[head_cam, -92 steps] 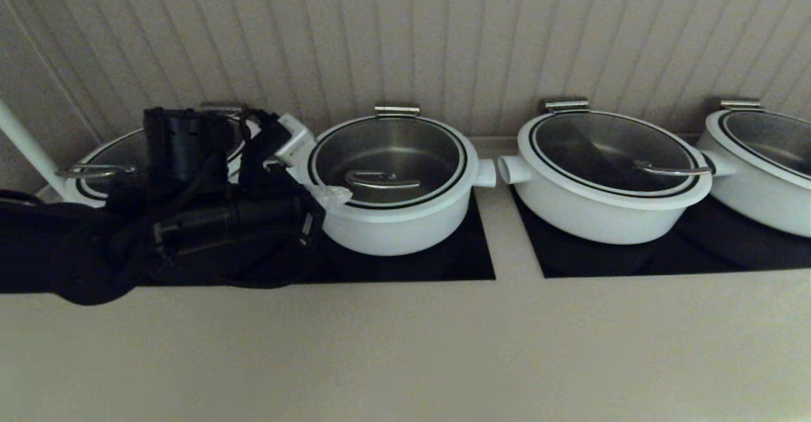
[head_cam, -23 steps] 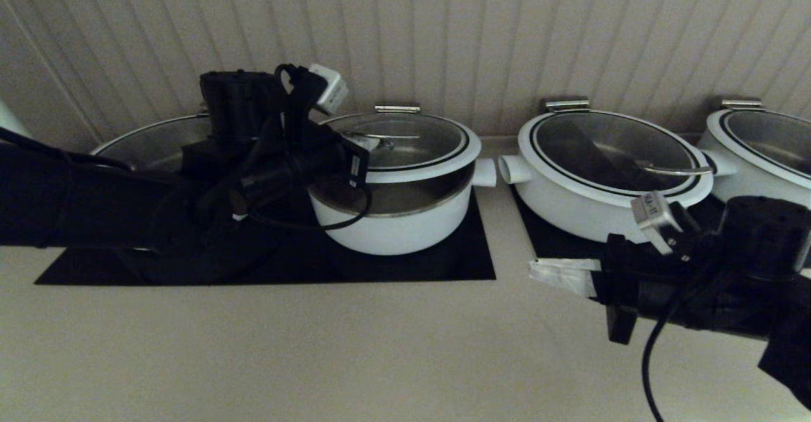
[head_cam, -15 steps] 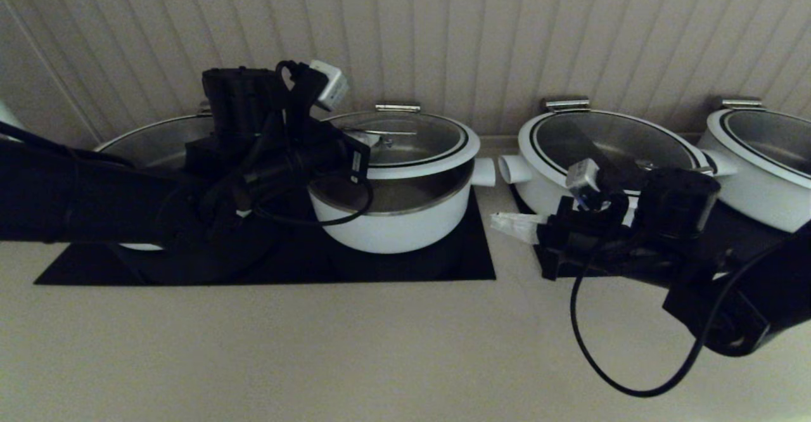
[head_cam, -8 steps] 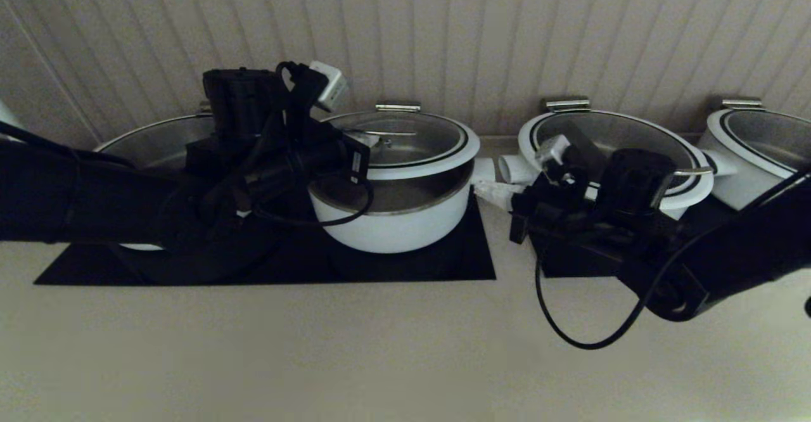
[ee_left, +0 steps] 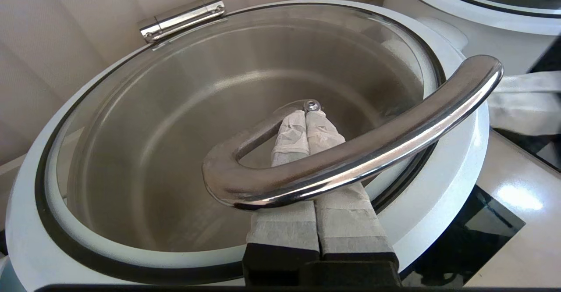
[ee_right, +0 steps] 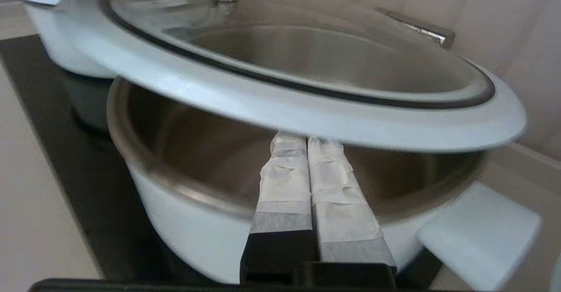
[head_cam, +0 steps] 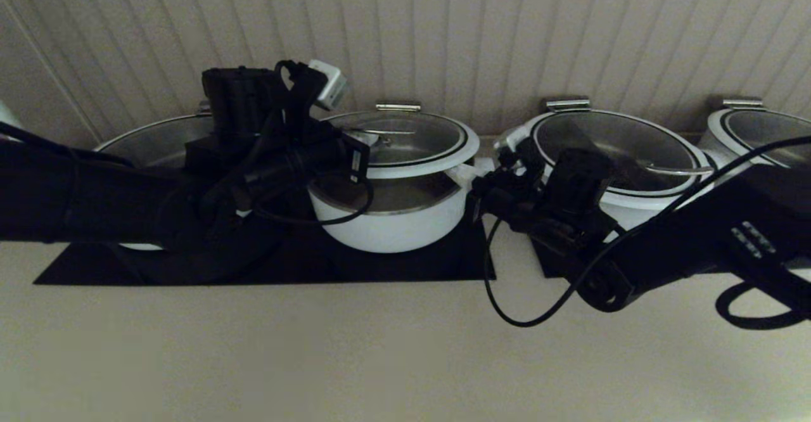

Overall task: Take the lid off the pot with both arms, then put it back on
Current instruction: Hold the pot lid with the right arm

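The lid [head_cam: 412, 135] is tilted up at its front edge over the deep white pot [head_cam: 393, 222], with its hinge tab [head_cam: 397, 106] at the back. My left gripper [ee_left: 305, 115] is shut, and its fingers are slid under the curved steel handle [ee_left: 372, 140], bearing the lid [ee_left: 175, 121]. In the head view the left gripper [head_cam: 374, 139] is over the lid's left part. My right gripper [ee_right: 307, 139] is shut, its tips tucked under the lid's white rim [ee_right: 263, 103] above the pot's steel inside [ee_right: 197, 147]. In the head view the right gripper [head_cam: 466, 172] is at the pot's right side.
A wider lidded white pot [head_cam: 624, 156] stands behind my right arm, another [head_cam: 760, 134] at the far right, and one [head_cam: 149, 140] behind my left arm. Black cooktop glass [head_cam: 412, 263] lies under the pots, a beige counter [head_cam: 380, 346] in front and a ribbed wall behind.
My right arm has swept in from the front right to the pot's right side, its shut fingers now under the lid's rim. The left arm holds the raised lid still.
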